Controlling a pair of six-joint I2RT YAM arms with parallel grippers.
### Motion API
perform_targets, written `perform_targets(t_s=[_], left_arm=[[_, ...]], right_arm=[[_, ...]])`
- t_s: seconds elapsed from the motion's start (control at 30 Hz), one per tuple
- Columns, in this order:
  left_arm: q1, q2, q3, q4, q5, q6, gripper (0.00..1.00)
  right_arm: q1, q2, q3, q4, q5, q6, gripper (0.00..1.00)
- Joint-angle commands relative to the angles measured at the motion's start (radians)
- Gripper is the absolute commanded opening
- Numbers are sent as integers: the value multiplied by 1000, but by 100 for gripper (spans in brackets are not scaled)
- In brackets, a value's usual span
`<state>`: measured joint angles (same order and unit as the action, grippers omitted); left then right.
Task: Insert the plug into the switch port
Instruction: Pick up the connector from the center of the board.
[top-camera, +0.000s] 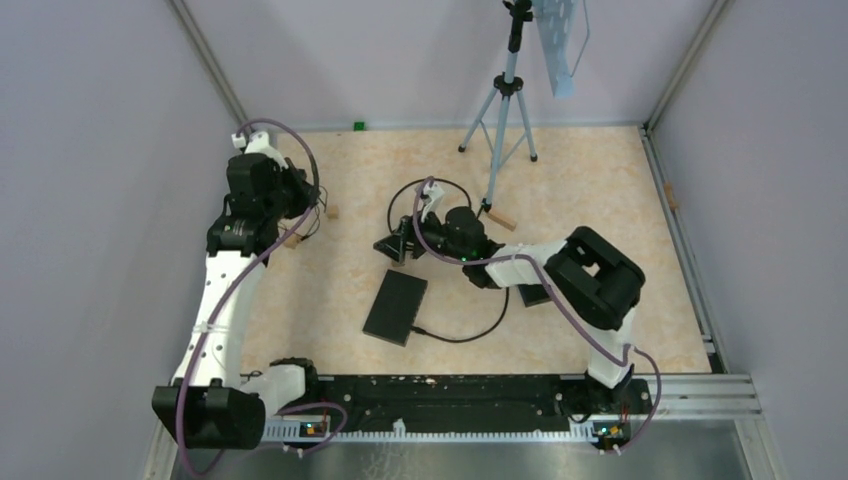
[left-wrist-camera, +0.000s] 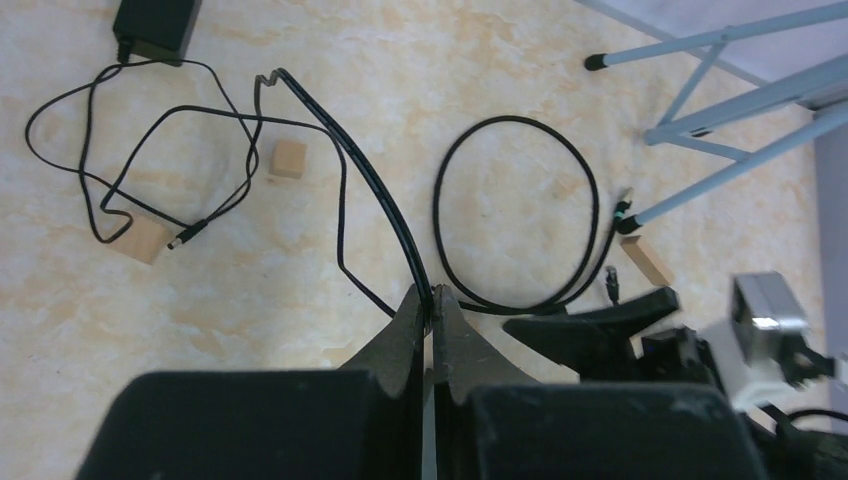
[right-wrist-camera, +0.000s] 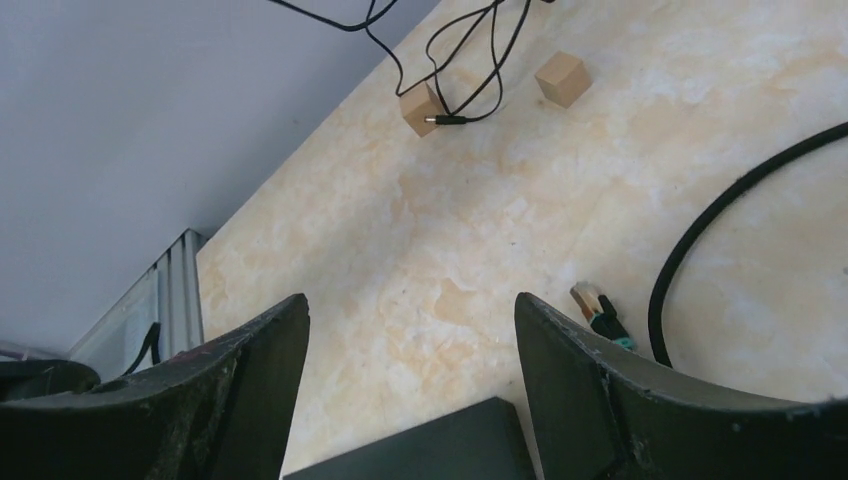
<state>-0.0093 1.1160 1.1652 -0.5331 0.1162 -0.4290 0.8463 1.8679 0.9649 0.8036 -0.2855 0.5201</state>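
Observation:
The switch (top-camera: 395, 305) is a flat black box on the table's middle; one corner of the switch (right-wrist-camera: 430, 450) shows between my right fingers. The plug (right-wrist-camera: 598, 310), clear-tipped with a teal boot, lies on the table just beyond my right finger, at the end of a looped black cable (left-wrist-camera: 515, 215). The left wrist view doesn't show the plug beside that finger. My right gripper (right-wrist-camera: 410, 300) hangs open over the switch's far corner, holding nothing. Off to the left, my left gripper (left-wrist-camera: 433, 292) is shut on a black cord (left-wrist-camera: 370, 180).
A thin cord from a black adapter (left-wrist-camera: 155, 25) tangles at the left, ending in a barrel plug (left-wrist-camera: 188, 238) by two wooden blocks (left-wrist-camera: 288, 158) (left-wrist-camera: 140, 240). A tripod (top-camera: 500, 110) stands at the back, with a wooden stick (top-camera: 503, 218) near its foot.

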Motion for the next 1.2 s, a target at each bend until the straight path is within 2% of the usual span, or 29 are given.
perform_targets(t_s=[0.0,0.23,0.37,0.43,0.63,0.77,0.87,0.97,1.17], left_arm=[[3,-50,39,16,92,-25,0],[3,-65,60,-1,124,-37,0],[3,-78,80,10,212,-22,0],[3,-83,87,29,297,4,0],[2,-117,78,125,530,7,0],[3,-131,79,150,625,4,0],[3,-143,83,140,670,10,0],[3,-161,95,107,674,27,0],[3,-193,102,59,660,53,0]], right_arm=[[23,116,136,131,12,55,74],[42,310,318,124,22,33,73],[43,379,403,86,16,-8,71],[46,384,388,139,8,-45,70],[53,354,261,451,-56,-181,70],[53,316,207,605,-84,-274,71],[52,299,198,638,-113,-370,70],[48,286,209,610,-137,-448,63],[18,253,186,586,-119,-501,52]])
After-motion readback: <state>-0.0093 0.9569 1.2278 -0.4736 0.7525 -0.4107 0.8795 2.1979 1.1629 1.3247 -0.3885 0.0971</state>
